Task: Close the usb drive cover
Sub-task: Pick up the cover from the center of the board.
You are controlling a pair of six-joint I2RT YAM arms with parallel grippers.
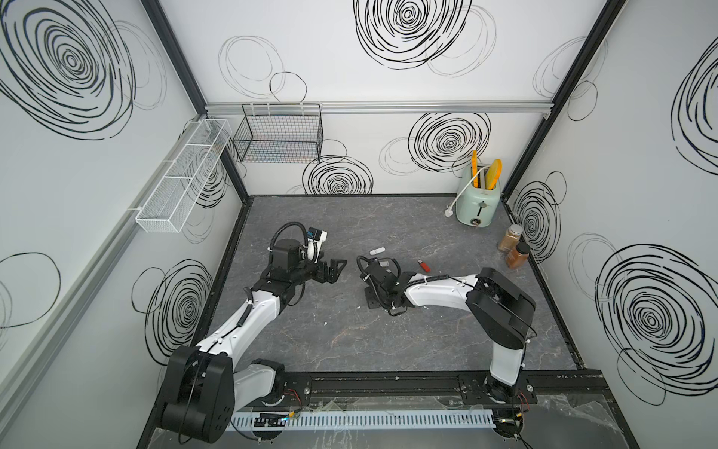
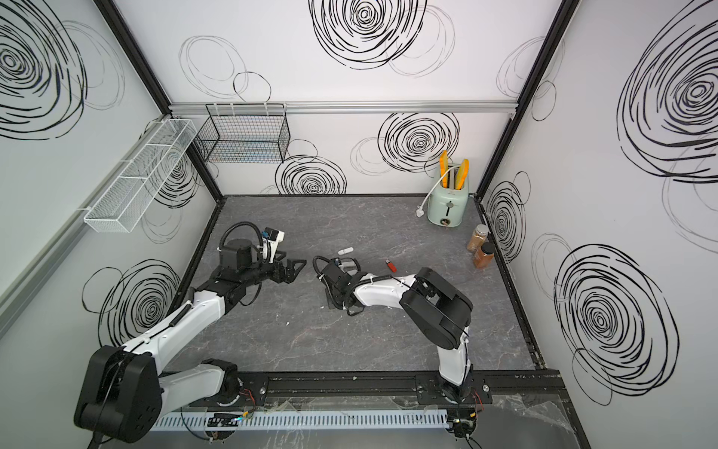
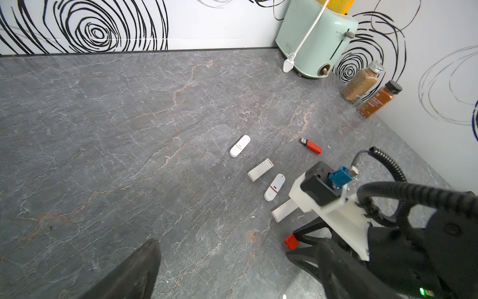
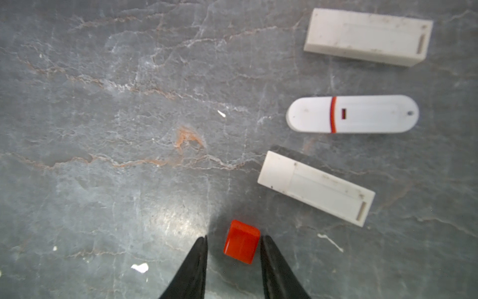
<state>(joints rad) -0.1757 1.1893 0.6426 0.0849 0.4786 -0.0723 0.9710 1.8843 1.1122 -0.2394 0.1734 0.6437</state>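
Two fingers [image 4: 196,264] of right tool [image 4: 234,236] stand apart, straddling red cap [image 4: 241,242] on tabletop [image 1: 388,334], not clamped. Red drive [image 3: 311,146] lies uncapped, well apart. White drives [image 4: 351,114] crowd one side of cap; open tabletop on the other side. Left tool [image 1: 337,269] gapes wide, holding nothing.

Mint toaster [image 1: 478,206] in back corner; silver-capped jar [image 1: 510,239], black-capped jar [image 1: 518,256] near it.

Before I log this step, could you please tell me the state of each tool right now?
Left tool: open, holding nothing.
Right tool: open, straddling the red cap, not yet clamped on it.
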